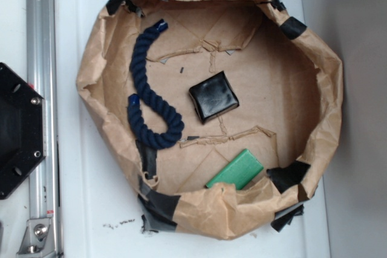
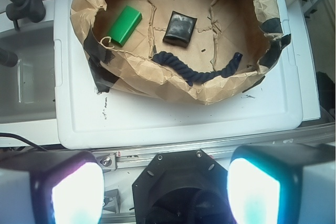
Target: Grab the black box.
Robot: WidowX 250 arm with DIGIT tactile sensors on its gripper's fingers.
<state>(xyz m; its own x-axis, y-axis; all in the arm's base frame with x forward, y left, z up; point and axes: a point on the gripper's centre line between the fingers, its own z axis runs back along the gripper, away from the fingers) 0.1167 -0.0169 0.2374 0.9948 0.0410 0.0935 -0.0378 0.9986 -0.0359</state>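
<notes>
The black box (image 1: 214, 96) is small, glossy and squarish, and lies on the floor of a brown paper-lined bin, near its middle. It also shows in the wrist view (image 2: 180, 28), far off at the top. My gripper (image 2: 165, 190) is open and empty, its two glowing pads (image 2: 77, 195) spread wide at the bottom of the wrist view. It hangs high above the black robot base (image 2: 181, 182), outside the bin and well away from the box. The gripper does not show in the exterior view.
A dark blue twisted rope (image 1: 148, 86) curls left of the box. A flat green block (image 1: 237, 170) lies at the bin's near wall (image 1: 205, 206). The bin has crumpled, taped paper walls and stands on a white lid (image 2: 184, 116). A metal rail (image 1: 41, 113) and the black base plate (image 1: 18, 131) lie to the left.
</notes>
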